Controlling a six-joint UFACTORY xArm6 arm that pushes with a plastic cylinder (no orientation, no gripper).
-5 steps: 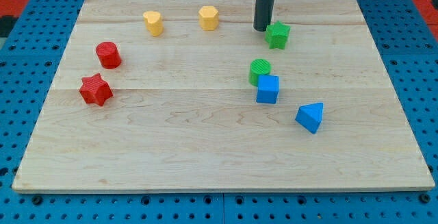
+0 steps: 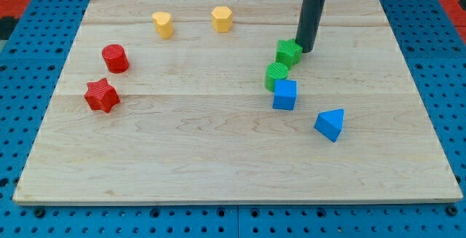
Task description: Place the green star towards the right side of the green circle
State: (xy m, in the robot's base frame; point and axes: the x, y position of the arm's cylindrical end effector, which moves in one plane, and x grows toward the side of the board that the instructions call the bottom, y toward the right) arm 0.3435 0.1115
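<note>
Green star (image 2: 288, 52) on wooden tabletop (image 2: 218, 158), touching green circle (image 2: 277, 75) on its upper-right, blue cube (image 2: 285, 94) just below circle; my tip (image 2: 303, 50) pressed against star's right side; no claw fitted.

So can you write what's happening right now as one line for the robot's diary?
my tip: touching the green star on its right | green star: just above the green circle, near touching | blue cube: against circle's lower right | goal: not met
</note>
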